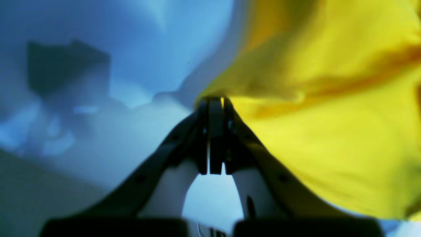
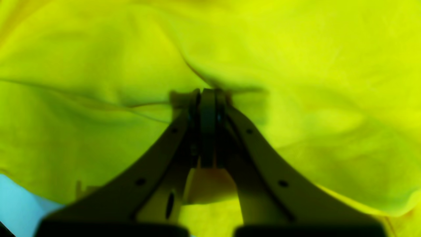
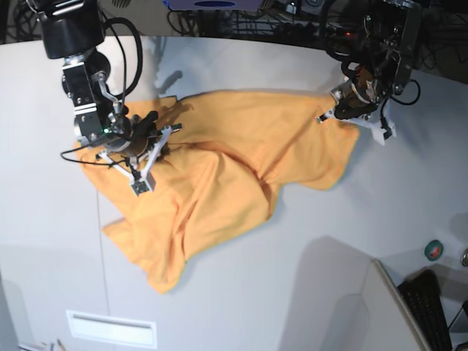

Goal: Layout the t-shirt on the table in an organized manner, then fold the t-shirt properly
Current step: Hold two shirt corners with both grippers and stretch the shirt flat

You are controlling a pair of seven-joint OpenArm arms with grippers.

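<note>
My left gripper (image 1: 215, 98): jaws pressed together, pinching an edge of the t-shirt (image 3: 227, 172) toward the table's far right.
My right gripper (image 2: 210, 92): jaws pressed together on a pinch of the cloth, over the shirt's left part.
T-shirt: rumpled, stretched between my two grips across the far half of the table (image 3: 329, 285), one lobe trailing toward the near left corner.
Print: not visible from here.
Done: both grips taken, cloth partly drawn out.
Left, as I judge it: smoothing flat, squaring sleeves and hem, then every fold.
</note>
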